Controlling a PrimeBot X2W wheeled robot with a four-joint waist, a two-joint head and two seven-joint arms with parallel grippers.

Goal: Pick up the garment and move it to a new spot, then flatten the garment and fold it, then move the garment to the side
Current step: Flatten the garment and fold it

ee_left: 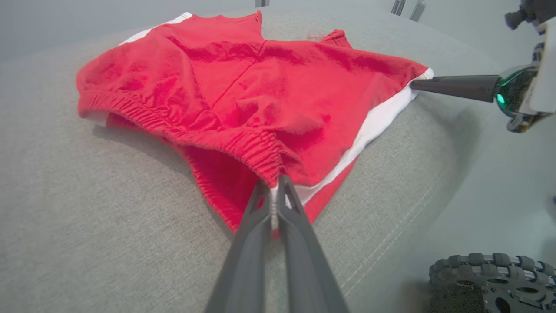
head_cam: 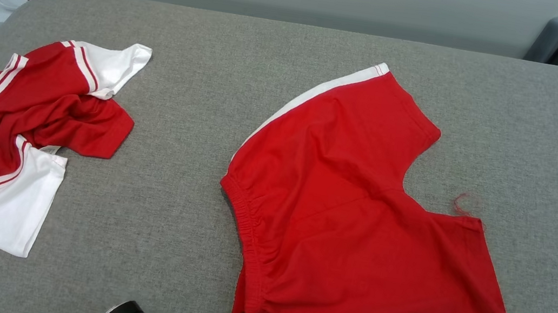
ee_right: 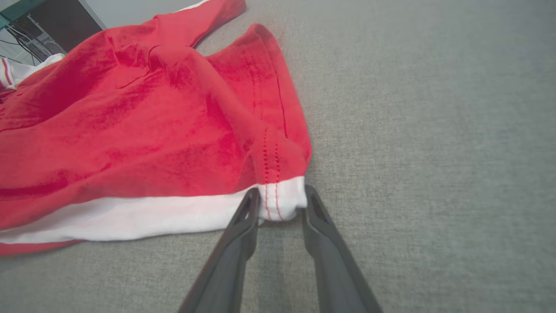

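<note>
1. Red shorts (head_cam: 358, 217) lie spread on the grey worktop (head_cam: 168, 206), right of centre.
2. Left gripper (ee_left: 273, 181) pinches the waistband corner at the near edge.
3. Right gripper (ee_right: 281, 199) clasps the white hem corner.

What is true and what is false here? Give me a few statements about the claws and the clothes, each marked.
1. The left claw pinches the red shorts at the elastic waistband. True.
2. The right claw hangs clear of the shorts. False: it grips the hem corner at the white stripe.
3. A crumpled red and white shirt lies on the grey table, to the robot's left of the shorts. True.
4. The shorts are folded in half. False: they lie spread out, both legs showing.
</note>
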